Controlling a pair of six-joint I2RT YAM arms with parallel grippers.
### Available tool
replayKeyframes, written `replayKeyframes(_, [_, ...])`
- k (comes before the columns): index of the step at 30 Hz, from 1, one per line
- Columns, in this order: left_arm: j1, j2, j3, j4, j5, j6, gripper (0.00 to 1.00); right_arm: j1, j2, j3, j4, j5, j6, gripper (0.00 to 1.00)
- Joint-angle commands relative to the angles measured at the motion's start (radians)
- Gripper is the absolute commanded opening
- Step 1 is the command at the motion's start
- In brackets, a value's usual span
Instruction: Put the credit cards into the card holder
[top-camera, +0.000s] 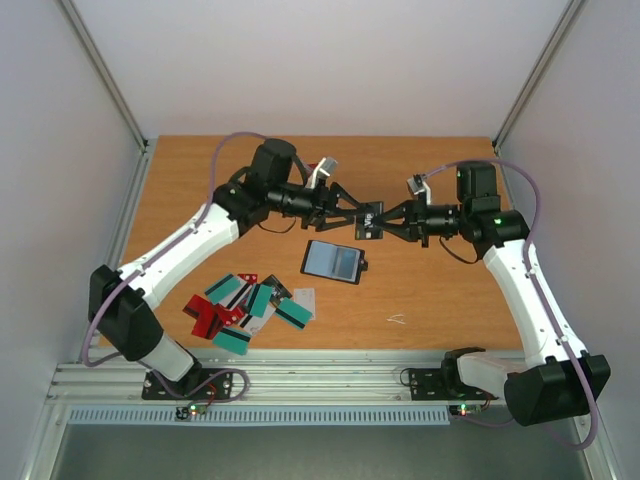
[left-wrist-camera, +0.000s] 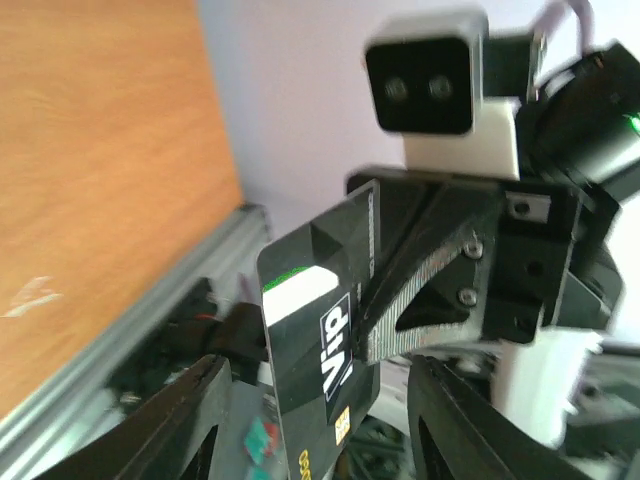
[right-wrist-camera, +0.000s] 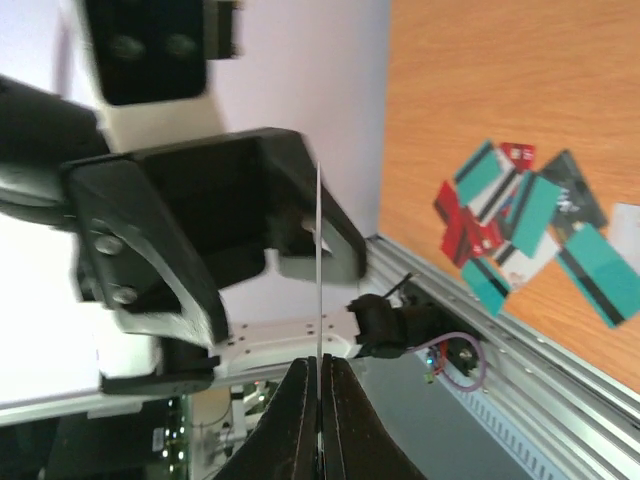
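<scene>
A black credit card with white "Vip" print (top-camera: 370, 222) hangs in mid-air between my two grippers, above the middle of the table. My right gripper (top-camera: 386, 224) is shut on one edge of it; in the right wrist view the fingers (right-wrist-camera: 300, 420) pinch the card (right-wrist-camera: 319, 260) edge-on. My left gripper (top-camera: 354, 214) is open, its jaws spread either side of the card (left-wrist-camera: 315, 330) without touching it. The card holder (top-camera: 332, 261) lies open on the table just below, pale grey-blue inside. The other credit cards (top-camera: 245, 305), teal, red, black and white, lie in a loose pile at front left, which also shows in the right wrist view (right-wrist-camera: 520, 220).
A small white scrap (top-camera: 397, 319) lies on the wood at front right. A metal rail (top-camera: 320, 372) runs along the table's near edge. Pale walls close in the left, right and back.
</scene>
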Motion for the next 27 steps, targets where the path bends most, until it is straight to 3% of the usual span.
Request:
replayKeyframes(1, [0.029, 0.050, 0.174, -0.638, -0.274, 0.403, 0.50, -0.003, -0.026, -0.047, -0.155, 0.132, -0.104, 0.01])
replayKeyframes(4, [0.036, 0.099, 0.184, -0.775, -0.426, 0.531, 0.45, -0.001, -0.015, -0.113, -0.141, 0.178, -0.149, 0.01])
replayKeyframes(13, [0.047, 0.260, 0.119, -0.710, -0.640, 0.666, 0.35, 0.088, 0.129, -0.333, 0.126, 0.279, -0.151, 0.01])
replayKeyframes(27, [0.063, 0.451, 0.173, -0.663, -0.700, 0.743, 0.25, 0.213, 0.409, -0.395, 0.523, 0.418, -0.079, 0.01])
